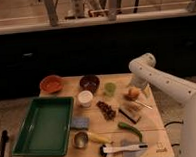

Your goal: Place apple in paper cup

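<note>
The apple (133,93), orange-red and round, sits on the wooden table (155,134) near its right edge. The paper cup (85,98), white with a cream inside, stands upright left of it, near the table's middle. My gripper (137,85) hangs from the white arm (162,81) that reaches in from the right. It is just above and behind the apple, very close to it. Whether it touches the apple does not show.
A light green cup (110,88) stands between the paper cup and the apple. An orange bowl (52,84) and a dark bowl (90,83) are at the back. A green tray (45,125) fills the left. A dark cluster (107,109), steel cup (80,139) and brush (121,148) lie in front.
</note>
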`<state>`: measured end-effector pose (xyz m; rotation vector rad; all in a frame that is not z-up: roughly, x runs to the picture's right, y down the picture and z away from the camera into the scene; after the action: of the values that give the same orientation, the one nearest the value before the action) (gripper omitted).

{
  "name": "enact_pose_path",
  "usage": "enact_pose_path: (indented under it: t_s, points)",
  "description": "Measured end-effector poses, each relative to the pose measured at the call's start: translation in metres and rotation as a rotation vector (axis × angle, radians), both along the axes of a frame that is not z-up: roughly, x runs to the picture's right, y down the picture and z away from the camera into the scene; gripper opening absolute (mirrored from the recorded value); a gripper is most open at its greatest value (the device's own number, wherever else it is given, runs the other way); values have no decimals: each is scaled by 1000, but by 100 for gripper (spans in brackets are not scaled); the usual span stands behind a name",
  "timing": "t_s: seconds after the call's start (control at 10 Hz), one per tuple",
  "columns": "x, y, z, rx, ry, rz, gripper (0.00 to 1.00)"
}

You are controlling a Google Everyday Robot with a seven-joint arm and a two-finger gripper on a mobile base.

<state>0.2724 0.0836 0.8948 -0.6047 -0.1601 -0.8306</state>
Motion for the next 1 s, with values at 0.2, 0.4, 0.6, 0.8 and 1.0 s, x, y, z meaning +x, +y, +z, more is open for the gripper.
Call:
enact_pose_path:
  t_s: [0.2, 0.4, 0.6, 0.8, 1.0]
  points:
    - [2, 4, 7, -9, -13, 10, 80]
    - [2, 7, 12, -13, -21, 16, 75]
    - [4, 12, 21, -21, -34, 26, 49]
    - [4, 14, 25, -30, -41, 28, 29]
    - [0, 14, 27, -36, -50, 25, 9]
